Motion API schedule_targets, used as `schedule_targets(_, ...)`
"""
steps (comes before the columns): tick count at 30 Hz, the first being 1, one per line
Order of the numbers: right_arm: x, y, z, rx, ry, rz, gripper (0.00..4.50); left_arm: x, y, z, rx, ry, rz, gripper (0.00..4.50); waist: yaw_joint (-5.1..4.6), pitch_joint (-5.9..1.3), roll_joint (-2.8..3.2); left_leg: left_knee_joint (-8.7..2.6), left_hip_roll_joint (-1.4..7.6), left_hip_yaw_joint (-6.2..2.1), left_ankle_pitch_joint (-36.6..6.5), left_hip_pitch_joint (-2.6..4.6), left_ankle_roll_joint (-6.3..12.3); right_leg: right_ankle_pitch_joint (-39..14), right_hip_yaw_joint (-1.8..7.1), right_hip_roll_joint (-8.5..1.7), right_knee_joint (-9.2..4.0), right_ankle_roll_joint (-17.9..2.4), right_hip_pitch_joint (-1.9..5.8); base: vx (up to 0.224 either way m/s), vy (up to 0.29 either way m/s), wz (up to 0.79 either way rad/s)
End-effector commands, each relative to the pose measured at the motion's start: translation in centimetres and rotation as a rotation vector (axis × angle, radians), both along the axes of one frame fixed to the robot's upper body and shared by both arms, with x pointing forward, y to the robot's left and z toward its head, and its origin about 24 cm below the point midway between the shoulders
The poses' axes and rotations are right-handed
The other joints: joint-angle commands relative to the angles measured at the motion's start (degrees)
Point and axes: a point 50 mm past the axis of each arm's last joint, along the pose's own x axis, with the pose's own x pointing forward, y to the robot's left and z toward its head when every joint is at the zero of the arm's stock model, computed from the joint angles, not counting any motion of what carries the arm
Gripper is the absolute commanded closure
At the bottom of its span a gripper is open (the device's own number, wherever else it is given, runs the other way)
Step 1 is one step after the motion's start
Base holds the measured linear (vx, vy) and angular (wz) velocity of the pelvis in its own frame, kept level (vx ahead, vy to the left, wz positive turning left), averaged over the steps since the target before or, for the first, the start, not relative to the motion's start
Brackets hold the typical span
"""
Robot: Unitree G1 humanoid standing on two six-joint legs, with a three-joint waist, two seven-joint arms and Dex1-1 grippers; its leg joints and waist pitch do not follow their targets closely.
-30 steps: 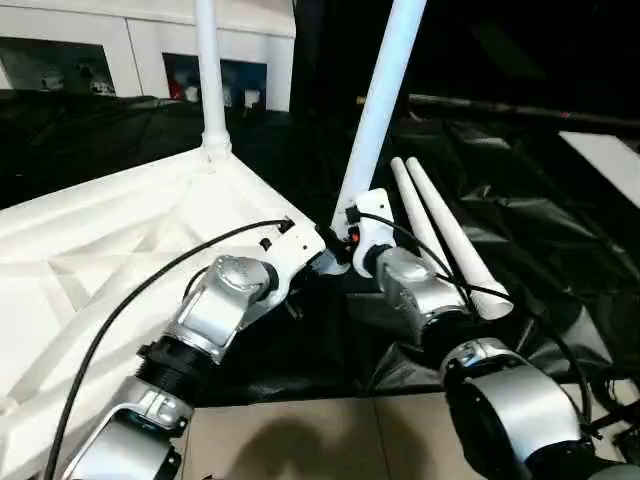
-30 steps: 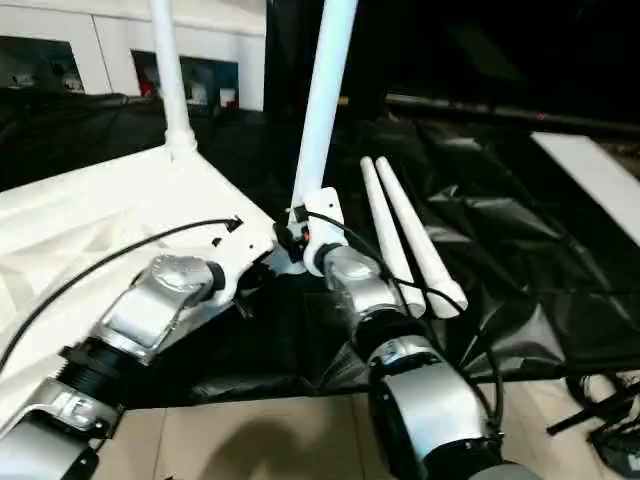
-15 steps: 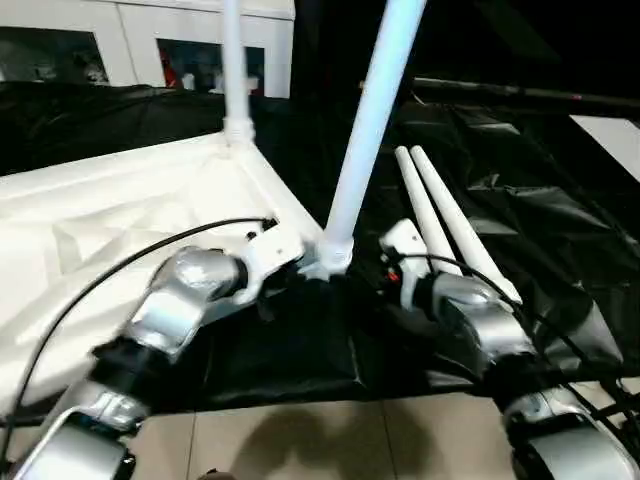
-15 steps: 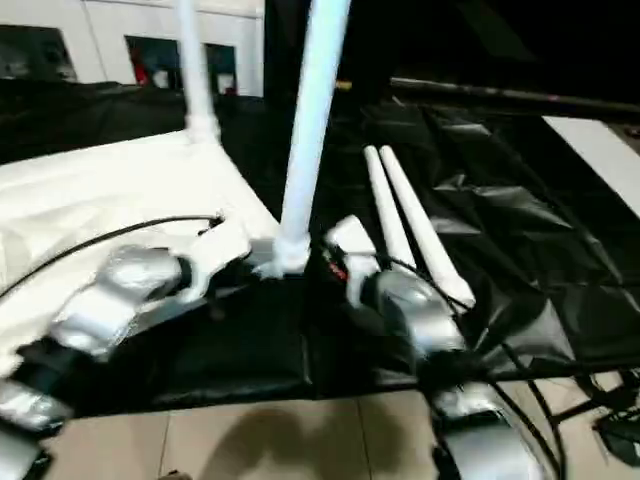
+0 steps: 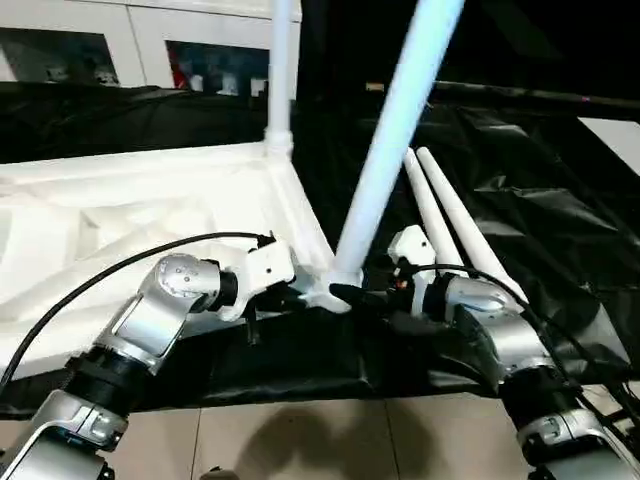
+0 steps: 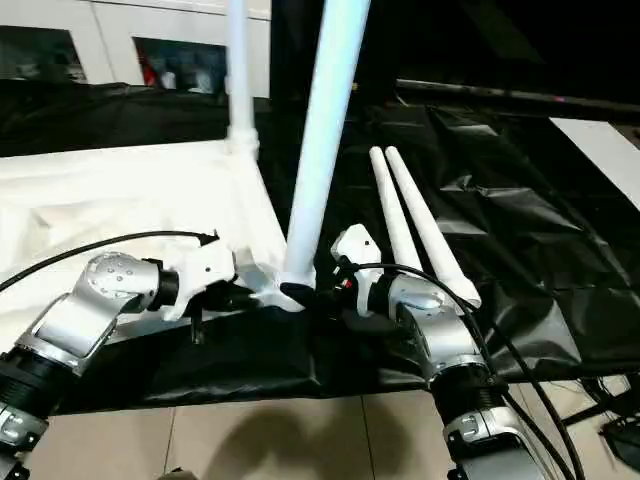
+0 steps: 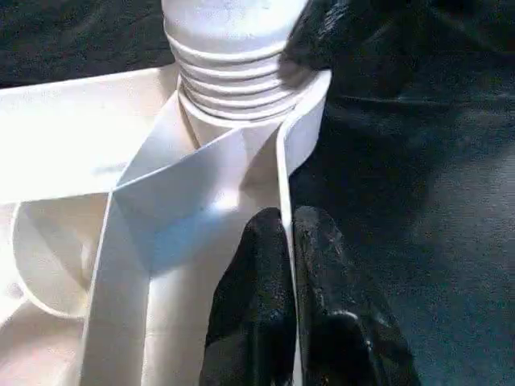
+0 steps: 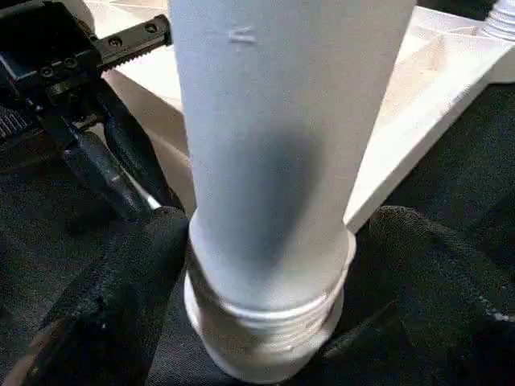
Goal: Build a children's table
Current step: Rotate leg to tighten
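Observation:
The children's table top (image 5: 130,215) lies upside down, ribbed side up. One white leg (image 5: 280,70) stands upright in its far corner. A second leg (image 5: 395,140) leans in the near corner socket (image 7: 233,96), threaded base down. My left gripper (image 7: 286,221) is shut on the thin rim just beside that socket. My right gripper (image 8: 269,265) is open around the leaning leg's base; one finger (image 8: 121,273) touches it and the other stands a little off. Two loose legs (image 5: 450,220) lie side by side on the black cloth to the right.
The black-draped work table (image 5: 560,240) carries everything, and its front edge drops to a tiled floor (image 5: 300,440). A white cabinet with glass doors (image 5: 120,40) stands behind. A white board (image 5: 615,135) lies at the far right. My own cables (image 5: 120,275) loop over both forearms.
The camera has shifted. My right gripper has moved sideways to the leaning leg's threaded base and its jaws have widened. The left gripper has kept its pinch on the rim.

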Motion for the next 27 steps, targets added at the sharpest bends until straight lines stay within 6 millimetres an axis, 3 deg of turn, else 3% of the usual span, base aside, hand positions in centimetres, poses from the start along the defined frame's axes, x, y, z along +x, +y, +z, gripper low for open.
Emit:
schedule_targets(1,0.0,-0.1,0.1,0.007,0.0,0.003,0.7,-0.7,-1.3,0.0,-0.045,-0.002,-0.083,4.5,-0.33,-3.27,0.38,-2.59,0.67,0.35,-3.1,0.11,2.87,7.6,3.45,-3.92,-3.82,-11.4,3.39,0.0,0.0,0.0)
schedule_targets(6,-0.1,0.0,-0.3,-0.022,0.017,0.02,1.01,-0.7,-1.2,-0.1,-0.036,-0.003,-0.077,4.5,-0.3,-3.39,0.28,-2.36,0.5,0.44,-1.7,0.11,3.47,9.8,3.58,-3.85,-3.59,-11.7,3.43,0.0,0.0,0.0)
schedule_targets(7,-0.1,0.0,-0.3,-0.023,0.018,0.02,1.32,-0.7,-1.1,-0.1,-0.036,-0.003,-0.075,4.5,-0.27,-3.42,0.22,-2.29,0.46,0.48,-1.4,0.12,3.75,10.3,3.62,-3.84,-3.53,-11.7,3.43,0.0,0.0,0.0)
schedule_targets(8,-0.1,0.1,-0.3,-0.022,0.019,0.021,1.32,-0.7,-1.1,-0.2,-0.036,-0.002,-0.074,4.5,-0.28,-3.43,-0.06,-2.28,0.46,0.5,-1.3,0.09,3.87,10.4,3.62,-3.84,-3.55,-11.7,3.47,0.0,0.0,0.0)
schedule_targets(12,-0.1,0.1,-0.3,-0.021,0.018,0.018,1.63,-0.7,-1.0,-0.2,-0.035,-0.002,-0.072,4.5,-0.22,-3.42,0.12,-2.26,0.47,0.49,-1.5,0.1,3.89,9.6,3.62,-3.89,-3.55,-11.7,3.43,0.0,0.0,0.0)
schedule_targets(21,0.1,0.1,-0.9,-0.018,0.04,-0.032,1.76,-0.6,-0.9,-0.4,-0.036,0.009,-0.049,4.5,-0.24,-3.51,0.07,-2.14,0.38,0.5,-0.9,0.06,4.13,10.1,3.6,-3.85,-3.42,-11.9,3.49,0.0,0.0,0.0)
schedule_targets(23,0.5,-0.1,-1.8,-0.016,0.07,-0.159,1.76,0.0,-1.3,-0.6,-0.044,0.007,0.028,4.5,-0.41,-3.36,0.03,-2.3,0.44,0.5,-1.6,0.04,3.62,8.3,3.54,-3.84,-3.56,-11.7,3.36,0.0,0.0,0.0)
schedule_targets(25,0.8,-0.1,-2.3,0.005,0.102,-0.256,1.76,0.7,-1.7,-0.7,-0.049,-0.007,0.098,4.5,-0.33,-3.25,0.16,-2.52,0.62,0.38,-4.2,0.21,2.17,2.2,3.51,-4.15,-4.11,-10.8,3.3,0.0,0.0,0.0)
schedule_targets(26,1.3,0.2,-3.3,0.02,0.144,-0.42,1.76,2.2,-3.1,-0.8,-0.068,-0.039,0.235,4.5,-0.54,-3.22,0.36,-2.51,0.61,0.56,-4.3,0.29,1.66,1.8,3.69,-4.05,-4.13,-10.7,3.02,0.0,0.0,0.0)
schedule_targets(27,1.3,0.2,-3.3,0.02,0.144,-0.42,1.76,2.2,-3.1,-0.8,-0.068,-0.039,0.235,4.5,-0.54,-3.22,0.36,-2.51,0.61,0.56,-4.3,0.29,1.66,1.8,3.69,-4.05,-4.13,-10.7,3.02,0.0,0.0,0.0)
